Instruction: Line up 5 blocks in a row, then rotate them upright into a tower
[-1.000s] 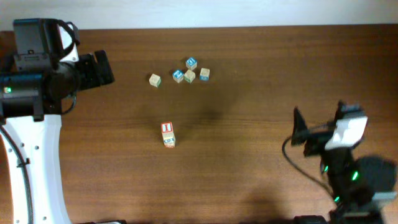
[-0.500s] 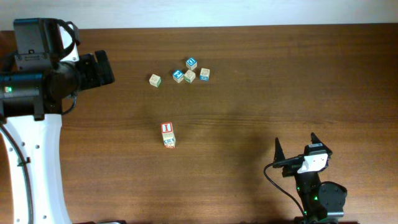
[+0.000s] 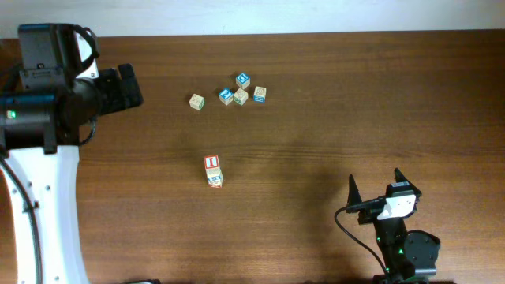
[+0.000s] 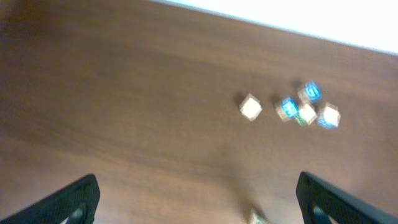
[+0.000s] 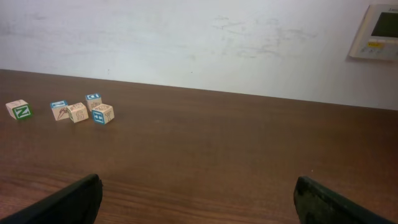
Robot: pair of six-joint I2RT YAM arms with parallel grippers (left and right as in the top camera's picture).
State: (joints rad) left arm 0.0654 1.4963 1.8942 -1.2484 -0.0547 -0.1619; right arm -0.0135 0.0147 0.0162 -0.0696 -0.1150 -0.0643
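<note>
Cubes of light wood, the five to be turned, lie in two groups on the table (image 3: 355, 95). Near the middle stands the red-framed I cube (image 3: 211, 162), stacked on top of a second cube (image 3: 215, 180). Toward the far edge a green-lettered cube (image 3: 196, 101) stands alone. To its right a middle cube (image 3: 241, 97) and an end cube (image 3: 259, 94) crowd together with a first blue-faced cube (image 3: 226, 95) and a rear blue-faced cube (image 3: 243, 80); whether these touch cannot be told.

The left gripper (image 3: 132, 87) hovers at the left, level with the far group, jaws wide apart and empty. The right gripper (image 3: 375, 183) sits by the front right corner, well apart from every cube, jaws likewise spread on nothing.

The green-lettered cube looks the soundest start, since bare wood surrounds it. A descent from above, with the fingers straddling two opposite sides and a turn about the vertical, should suit. In the crowded group the fingers would probably need the free sides, or a blue neighbour may be nudged.

The far group lies close to the wall-side edge. Broad open wood separates it from the right gripper.
</note>
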